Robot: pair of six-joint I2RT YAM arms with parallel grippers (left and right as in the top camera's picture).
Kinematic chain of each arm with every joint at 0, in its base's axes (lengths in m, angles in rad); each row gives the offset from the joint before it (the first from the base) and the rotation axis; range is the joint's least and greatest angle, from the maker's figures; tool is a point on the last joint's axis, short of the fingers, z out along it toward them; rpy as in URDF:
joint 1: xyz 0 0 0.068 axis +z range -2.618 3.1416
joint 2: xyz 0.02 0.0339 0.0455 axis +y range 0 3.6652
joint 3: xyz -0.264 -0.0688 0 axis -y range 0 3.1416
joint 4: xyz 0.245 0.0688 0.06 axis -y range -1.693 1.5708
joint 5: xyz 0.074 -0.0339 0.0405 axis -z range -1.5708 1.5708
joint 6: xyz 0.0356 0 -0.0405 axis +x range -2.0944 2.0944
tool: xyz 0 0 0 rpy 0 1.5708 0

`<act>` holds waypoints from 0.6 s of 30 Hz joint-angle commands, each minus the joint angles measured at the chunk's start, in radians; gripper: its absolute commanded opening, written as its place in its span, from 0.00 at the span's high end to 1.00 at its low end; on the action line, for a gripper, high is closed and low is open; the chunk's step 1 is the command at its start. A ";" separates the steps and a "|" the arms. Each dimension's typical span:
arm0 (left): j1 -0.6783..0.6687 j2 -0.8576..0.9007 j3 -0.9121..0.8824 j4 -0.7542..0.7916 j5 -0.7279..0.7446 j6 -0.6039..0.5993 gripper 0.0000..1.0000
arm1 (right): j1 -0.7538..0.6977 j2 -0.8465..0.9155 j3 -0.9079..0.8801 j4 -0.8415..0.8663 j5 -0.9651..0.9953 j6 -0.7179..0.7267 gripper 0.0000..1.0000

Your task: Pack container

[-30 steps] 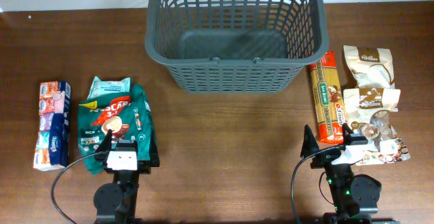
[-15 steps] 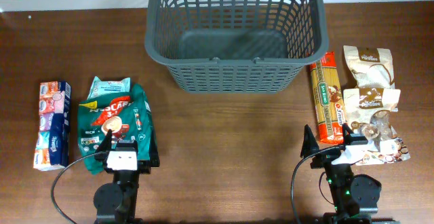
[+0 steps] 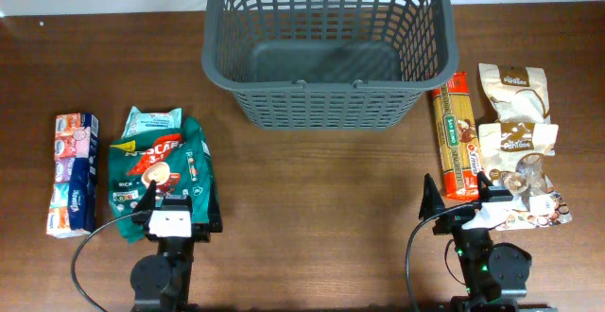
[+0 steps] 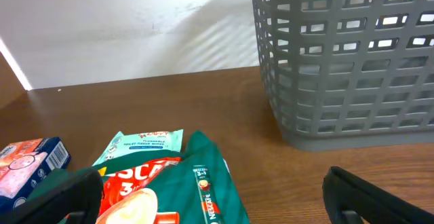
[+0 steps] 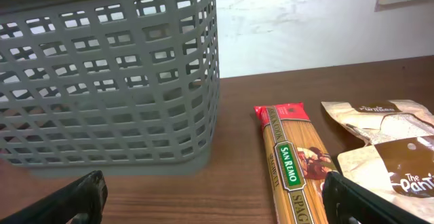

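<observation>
The dark grey lattice container [image 3: 236, 80] stands at the back middle of the table with nothing in it; it also shows in the left wrist view [image 4: 352, 68] and the right wrist view [image 5: 102, 81]. My left gripper [image 3: 175, 199] is open and empty at the near end of a green Nescafe coffee bag [image 3: 156, 165], seen close in the left wrist view [image 4: 169, 190]. My right gripper [image 3: 456, 191] is open and empty at the near end of a spaghetti packet [image 3: 456, 137], shown in the right wrist view [image 5: 291, 163].
A tissue pack [image 3: 74, 172] lies far left, a light teal packet [image 3: 151, 120] behind the coffee bag. Beige and brown snack bags [image 3: 515, 113] lie right of the spaghetti, with a clear packet [image 3: 534, 199] nearer. A white wall is behind the table.
</observation>
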 commanded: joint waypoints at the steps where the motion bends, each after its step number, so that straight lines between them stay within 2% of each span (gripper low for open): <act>1: -0.004 -0.011 -0.006 0.003 0.004 0.016 0.01 | 0.006 -0.006 0.001 -0.010 -0.008 -0.011 0.01; 8: -0.004 -0.010 0.099 -0.006 0.013 0.016 0.01 | 0.006 -0.006 0.131 -0.011 -0.010 -0.009 0.01; 12: -0.004 -0.006 0.207 -0.087 0.075 0.006 0.01 | 0.006 -0.006 0.278 -0.024 -0.045 -0.006 0.01; 18: -0.004 0.053 0.439 -0.233 0.119 -0.076 0.01 | 0.006 -0.006 0.536 -0.228 -0.169 -0.006 0.01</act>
